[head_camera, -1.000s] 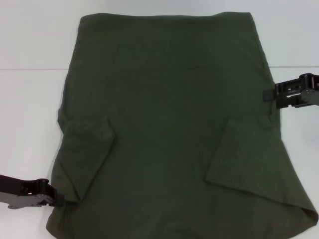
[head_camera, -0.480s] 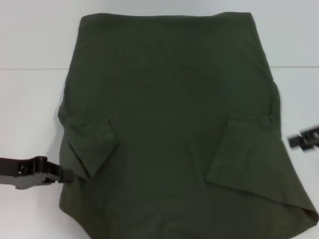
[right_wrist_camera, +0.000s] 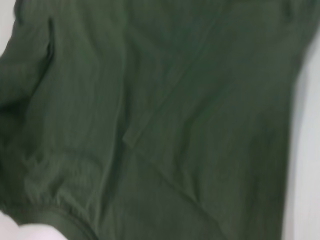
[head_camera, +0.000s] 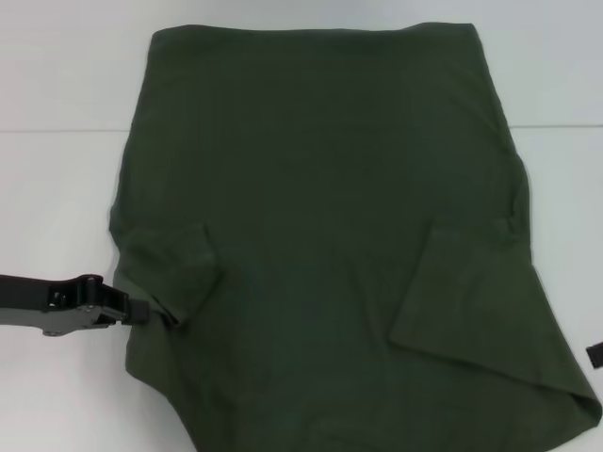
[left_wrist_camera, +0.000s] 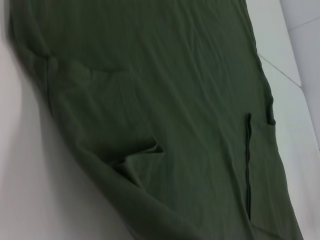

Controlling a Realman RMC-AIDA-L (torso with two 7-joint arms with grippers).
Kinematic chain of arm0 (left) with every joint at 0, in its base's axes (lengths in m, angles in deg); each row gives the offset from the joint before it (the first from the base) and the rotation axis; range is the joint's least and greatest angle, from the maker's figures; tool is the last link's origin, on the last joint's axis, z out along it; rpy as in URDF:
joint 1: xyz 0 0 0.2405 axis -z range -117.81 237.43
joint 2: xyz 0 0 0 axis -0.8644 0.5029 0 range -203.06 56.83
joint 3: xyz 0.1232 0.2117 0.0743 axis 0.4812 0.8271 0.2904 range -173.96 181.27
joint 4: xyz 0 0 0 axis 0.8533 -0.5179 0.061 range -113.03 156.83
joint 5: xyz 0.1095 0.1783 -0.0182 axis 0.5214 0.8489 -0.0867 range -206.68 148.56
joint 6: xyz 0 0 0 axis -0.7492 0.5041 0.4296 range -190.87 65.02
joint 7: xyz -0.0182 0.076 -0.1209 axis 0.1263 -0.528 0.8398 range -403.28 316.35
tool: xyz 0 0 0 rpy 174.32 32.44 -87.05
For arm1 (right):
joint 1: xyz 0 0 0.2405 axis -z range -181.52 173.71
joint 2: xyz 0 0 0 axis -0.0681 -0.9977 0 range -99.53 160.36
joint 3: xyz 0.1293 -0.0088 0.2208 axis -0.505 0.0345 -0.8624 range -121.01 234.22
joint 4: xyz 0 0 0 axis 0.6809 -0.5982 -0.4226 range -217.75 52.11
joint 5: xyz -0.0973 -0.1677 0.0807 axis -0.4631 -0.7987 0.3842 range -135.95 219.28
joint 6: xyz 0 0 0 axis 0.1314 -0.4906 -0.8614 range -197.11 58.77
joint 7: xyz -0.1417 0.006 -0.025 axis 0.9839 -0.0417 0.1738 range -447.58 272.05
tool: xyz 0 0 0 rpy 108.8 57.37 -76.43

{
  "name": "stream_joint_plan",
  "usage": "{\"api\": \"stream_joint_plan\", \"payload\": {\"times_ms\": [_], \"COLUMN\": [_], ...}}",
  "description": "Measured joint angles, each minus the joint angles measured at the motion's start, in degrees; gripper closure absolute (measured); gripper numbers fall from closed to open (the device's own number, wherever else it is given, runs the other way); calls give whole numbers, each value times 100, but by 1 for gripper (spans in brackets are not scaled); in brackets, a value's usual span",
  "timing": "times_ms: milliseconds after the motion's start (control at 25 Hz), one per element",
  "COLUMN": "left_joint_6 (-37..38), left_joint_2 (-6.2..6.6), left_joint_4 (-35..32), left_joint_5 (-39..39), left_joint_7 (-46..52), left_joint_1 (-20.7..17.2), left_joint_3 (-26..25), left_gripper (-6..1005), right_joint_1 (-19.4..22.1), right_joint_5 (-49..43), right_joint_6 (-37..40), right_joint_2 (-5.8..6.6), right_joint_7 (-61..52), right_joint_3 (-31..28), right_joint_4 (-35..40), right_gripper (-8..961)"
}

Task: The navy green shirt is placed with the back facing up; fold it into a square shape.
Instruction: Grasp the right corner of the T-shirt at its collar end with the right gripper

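Now, left gripper pinching navy green shirt sleeve; right gripper's jaws unreadable.

A big white table shows around the shirt. A thin dark line runs across it from side to side. In the left wrist view, the white top shows thin lines too.

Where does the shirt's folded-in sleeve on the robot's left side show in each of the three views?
Head view: the left folded sleeve lies lower left on the navy green shirt, its tip at the left gripper.
Left wrist view: the puckered fold at centre.
Right wrist view: cannot tell.
Shared landmark: the right folded sleeve.
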Motion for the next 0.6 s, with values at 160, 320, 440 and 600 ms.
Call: {"api": "stream_joint_plan", "payload": {"times_ms": [160,320,440,600], "left_joint_6": [-49,-59,-77,-80], "left_joint_2": [6,14,14,7], "left_joint_4": [44,47,54,57], "left_joint_5": [0,0,0,-1], "left_joint_7": [1,8,21,34], "left_joint_1": [-3,-27,-33,-32], "left_joint_3": [-7,-24,-21,-6], "left_gripper": [966,966,967,967], "right_joint_1": [-8,-39,-48,-48], "right_joint_5": [-247,-560,-642,-762], "right_joint_6": [-90,-216,-312,-516], "right_joint_2": [-145,-275,-330,-408], "right_joint_7": [215,243,246,265], "right_joint_3": [31,36,43,57], "right_joint_4": [-20,-26,-20,-39], "right_gripper": [310,309,309,309]}}
